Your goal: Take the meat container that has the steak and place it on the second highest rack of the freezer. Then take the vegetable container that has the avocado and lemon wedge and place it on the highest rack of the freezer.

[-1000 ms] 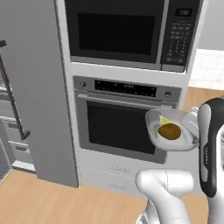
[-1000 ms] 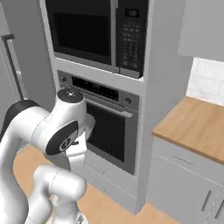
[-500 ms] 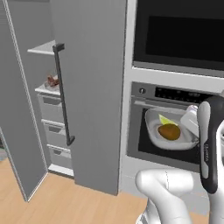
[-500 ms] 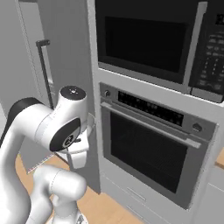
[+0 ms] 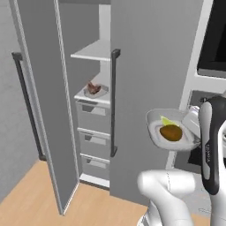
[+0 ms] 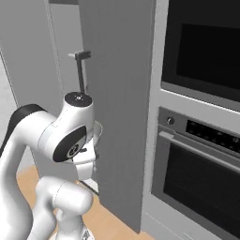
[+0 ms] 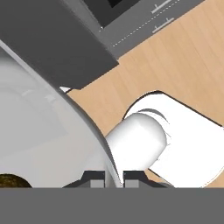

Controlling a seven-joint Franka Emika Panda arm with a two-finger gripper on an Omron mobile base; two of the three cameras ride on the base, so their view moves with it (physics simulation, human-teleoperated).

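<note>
Vegetable container (image 5: 171, 131) with avocado (image 5: 171, 132), rim clamped between pincer (image 7: 114, 178) fingertips, beside freezer (image 5: 88, 101)

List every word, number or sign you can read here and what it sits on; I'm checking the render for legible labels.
No text can be read in these pictures.
Wall oven control panel: small pale marks beside the knob, too blurred to read.
Freezer doors, shelves and drawers: no markings.
Vegetable container holding the avocado: no label.

Arm folded upright above base, elbow high. End effector (image 7: 114, 178) clamped tight on rim of vegetable container (image 5: 170, 130), carrying it level at chest height.
</note>
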